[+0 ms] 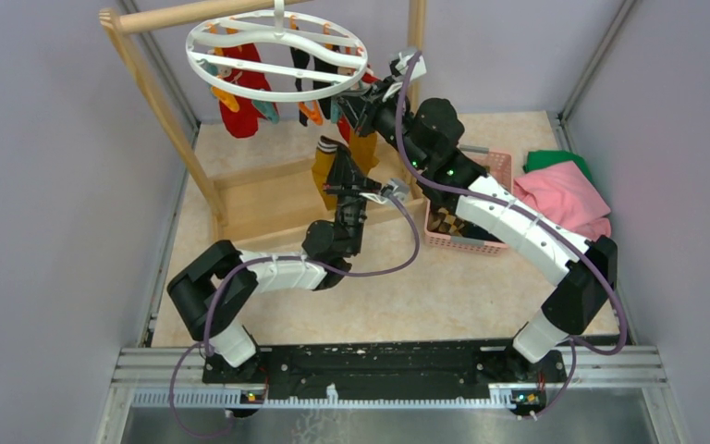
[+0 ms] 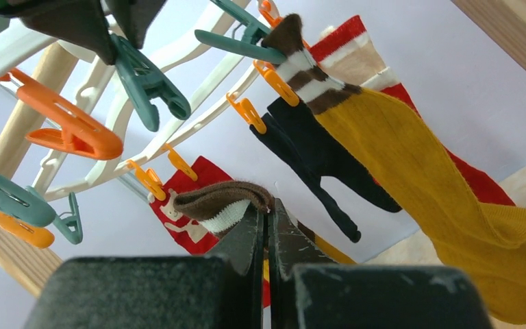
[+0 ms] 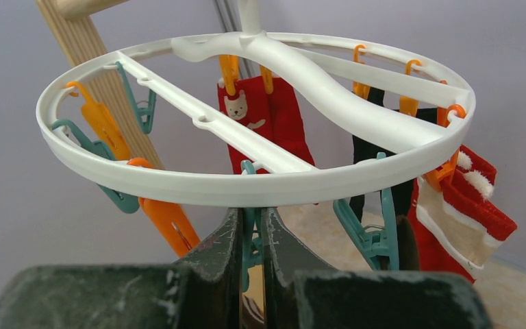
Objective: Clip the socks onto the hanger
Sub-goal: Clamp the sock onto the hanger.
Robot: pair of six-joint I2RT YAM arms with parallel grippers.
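Observation:
The white round hanger (image 1: 277, 51) hangs from the wooden rack with several socks clipped under it: red ones (image 1: 240, 102), a black one (image 2: 322, 164) and a mustard one (image 2: 411, 171) with a brown and white cuff. My left gripper (image 2: 268, 212) is shut on the brown cuff of a second mustard sock (image 2: 222, 202), held below the ring's clips. My right gripper (image 3: 250, 229) is shut on a teal clip (image 3: 248, 205) just under the near rim of the hanger (image 3: 246, 185). In the top view my left gripper (image 1: 337, 162) sits almost straight below my right gripper (image 1: 356, 102).
The wooden rack frame (image 1: 162, 102) stands at the back left on its base board. A pink basket (image 1: 481, 242) with more socks sits under my right arm. Pink cloth (image 1: 564, 199) and green cloth (image 1: 555, 159) lie at the right. Free orange and teal clips (image 2: 75, 127) dangle.

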